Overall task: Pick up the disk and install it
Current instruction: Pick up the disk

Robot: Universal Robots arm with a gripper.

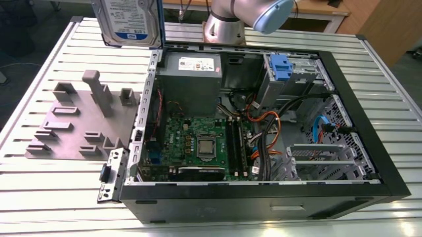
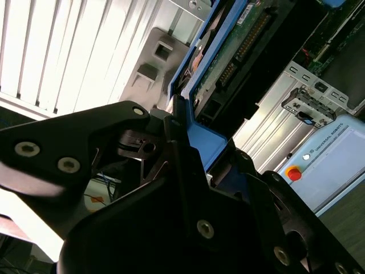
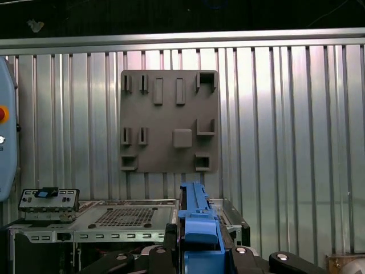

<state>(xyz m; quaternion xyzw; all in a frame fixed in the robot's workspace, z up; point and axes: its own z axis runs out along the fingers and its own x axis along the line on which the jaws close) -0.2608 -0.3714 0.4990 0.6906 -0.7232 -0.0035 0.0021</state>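
The disk hangs upright high over the table at the exterior view's left, outside the open computer case; its white-and-blue label faces the camera and a blue frame runs along its edge. In both wrist views my gripper is shut on the disk's blue carrier frame, with black fingers on either side. The disk's green circuit-board underside shows in the second wrist view.
The grey slotted holder lies on the ribbed metal table, beside the case. Inside the case are a motherboard, cables, and another blue-tabbed drive in its grey cage. The arm's base stands behind the case.
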